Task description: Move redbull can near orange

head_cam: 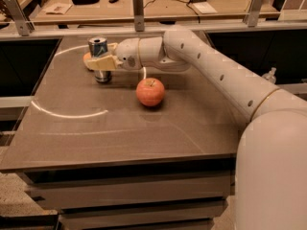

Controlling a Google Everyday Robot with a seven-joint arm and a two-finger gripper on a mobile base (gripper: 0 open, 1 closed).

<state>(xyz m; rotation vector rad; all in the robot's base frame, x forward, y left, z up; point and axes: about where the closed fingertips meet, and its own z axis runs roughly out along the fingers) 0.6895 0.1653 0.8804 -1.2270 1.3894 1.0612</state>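
The redbull can (99, 49) stands upright at the far left of the table, its base (103, 76) on or just above the surface. My gripper (102, 62) is opening around the can's middle, with the arm reaching in from the right. The orange (88, 60) lies just behind and left of the can, touching or almost touching it and mostly hidden by the can and my fingers.
A red apple (150, 92) with a stem sits right of and nearer than the can, close under my wrist. The brown table (120, 133) has its left edge close to the can. A railing and a cluttered desk (144, 4) stand behind.
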